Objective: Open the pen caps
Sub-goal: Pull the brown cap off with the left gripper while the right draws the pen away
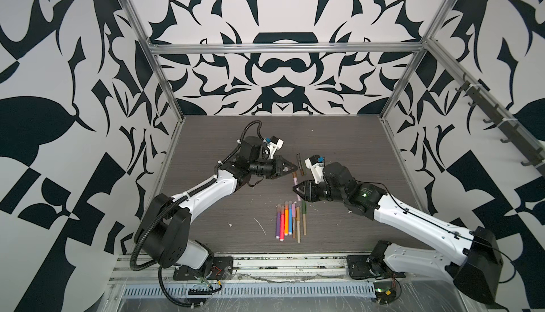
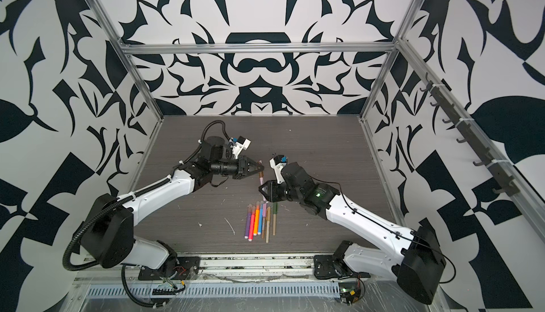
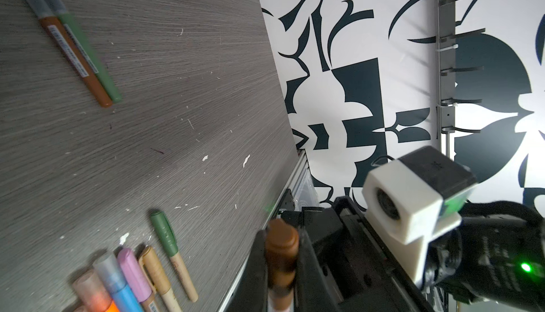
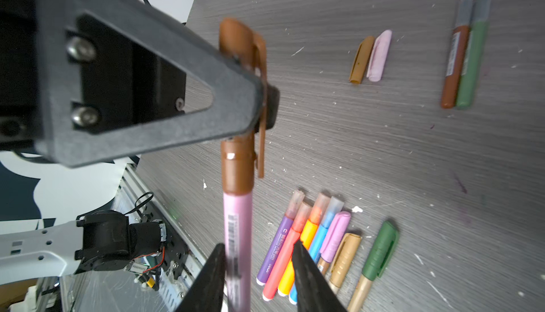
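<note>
A pink pen (image 4: 237,231) with a brown pen cap (image 4: 237,172) hangs above the table between both arms. My left gripper (image 1: 293,169) is shut on the brown cap (image 3: 281,245). My right gripper (image 4: 258,244) stands open around the pink body (image 1: 295,181); the pen rests against one finger, with a gap to the other. Several capped pens (image 1: 290,220) lie in a row near the front. Two loose caps, tan (image 4: 361,60) and pink (image 4: 380,55), lie on the table.
Two uncapped pens, brown (image 4: 454,60) and green (image 4: 472,60), lie side by side farther back on the grey wooden table (image 1: 339,148). Patterned walls and an aluminium frame (image 1: 165,89) close in the workspace. White flecks dot the table.
</note>
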Robot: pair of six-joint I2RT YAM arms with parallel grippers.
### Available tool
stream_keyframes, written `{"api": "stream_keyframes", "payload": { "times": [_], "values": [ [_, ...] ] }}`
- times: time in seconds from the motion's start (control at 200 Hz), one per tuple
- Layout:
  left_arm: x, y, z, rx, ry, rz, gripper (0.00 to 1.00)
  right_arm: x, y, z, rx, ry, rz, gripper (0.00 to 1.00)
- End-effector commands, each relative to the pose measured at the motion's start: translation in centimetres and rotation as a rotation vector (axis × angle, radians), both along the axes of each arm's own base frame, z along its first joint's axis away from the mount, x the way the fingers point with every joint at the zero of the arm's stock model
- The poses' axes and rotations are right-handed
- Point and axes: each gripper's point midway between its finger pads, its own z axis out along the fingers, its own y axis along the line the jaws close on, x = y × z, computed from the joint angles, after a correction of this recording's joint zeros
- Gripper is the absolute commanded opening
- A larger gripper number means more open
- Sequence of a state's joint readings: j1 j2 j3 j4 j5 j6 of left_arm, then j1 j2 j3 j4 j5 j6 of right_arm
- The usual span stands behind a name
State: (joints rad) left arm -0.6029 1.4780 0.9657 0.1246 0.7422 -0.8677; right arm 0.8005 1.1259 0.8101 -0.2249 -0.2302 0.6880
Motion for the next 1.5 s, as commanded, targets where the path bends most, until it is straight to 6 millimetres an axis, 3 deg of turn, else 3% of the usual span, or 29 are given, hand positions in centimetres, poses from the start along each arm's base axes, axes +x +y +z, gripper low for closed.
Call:
{"api": "stream_keyframes", "payload": {
  "times": [0.0,0.09,0.31,0.505,0.725,1.025,1.165,1.385,1.495],
  "values": [
    [0.1,-0.7,1.4,-0.038,-0.029,-0.029,0.0,0.1,0.9,1.2,0.063,-0.012,0.02,0.3],
    [0.1,-0.6,1.4,-0.039,-0.03,-0.027,0.0,0.2,1.0,1.3,0.066,-0.01,0.019,0.0],
    [-0.3,-0.1,1.0,-0.018,-0.031,-0.015,0.0,0.0,0.9,0.4,0.092,0.015,-0.002,0.0],
    [1.1,1.1,0.2,0.051,-0.037,0.068,0.0,-0.7,1.2,-1.0,0.111,0.055,-0.005,0.0],
    [4.1,3.5,-0.8,0.218,-0.087,0.219,0.0,-1.9,0.8,-3.0,0.082,0.092,-0.041,0.0],
    [9.5,5.4,2.2,0.243,-0.185,0.336,0.0,-4.6,1.0,-6.4,0.085,0.153,-0.056,0.0],
    [11.2,5.9,2.4,0.297,-0.229,0.368,0.0,-5.1,0.3,-7.7,0.082,0.174,-0.079,0.0],
    [13.2,6.7,0.7,0.326,-0.202,0.382,0.0,-5.7,-0.9,-9.5,0.073,0.195,-0.104,0.0],
    [13.3,6.4,-1.8,0.363,-0.152,0.34,0.0,-5.2,-2.1,-9.1,0.005,0.163,-0.107,0.0]
  ]
}}
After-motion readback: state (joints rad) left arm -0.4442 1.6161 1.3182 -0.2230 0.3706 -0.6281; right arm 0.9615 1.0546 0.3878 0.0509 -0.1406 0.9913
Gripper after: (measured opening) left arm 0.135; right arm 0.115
